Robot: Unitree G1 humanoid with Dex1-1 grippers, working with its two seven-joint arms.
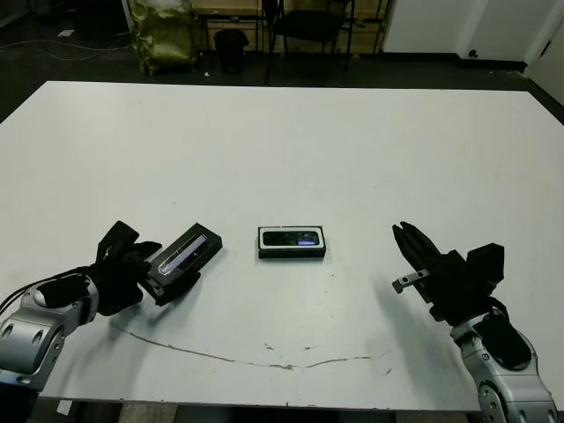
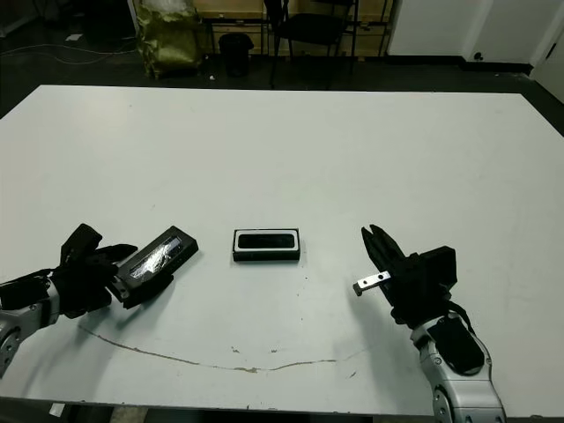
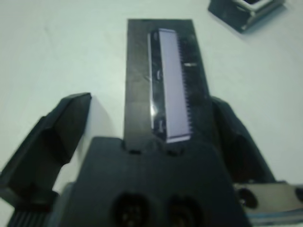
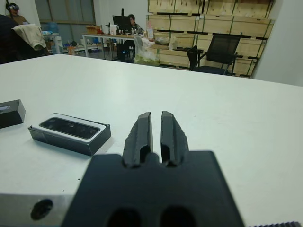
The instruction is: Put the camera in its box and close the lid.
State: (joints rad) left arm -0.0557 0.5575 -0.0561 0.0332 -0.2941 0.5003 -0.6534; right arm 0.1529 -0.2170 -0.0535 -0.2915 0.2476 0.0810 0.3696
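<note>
While camera (image 1: pixel 292 238) fills box (image 1: pixel 292 253), flat glossy-windowed lid (image 1: pixel 183 256) apart.

One camera (image 1: pixel 293 238), one box (image 1: pixel 292 252), one lid (image 1: pixel 185 256).

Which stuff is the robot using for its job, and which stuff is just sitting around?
For the job:
- camera, already lying in the box
- box, mid-table
- lid, between the open left gripper fingers
- right gripper, shut and empty

Just sitting around:
- chair beyond the table
- yellow bag on the floor
- black bin
</note>
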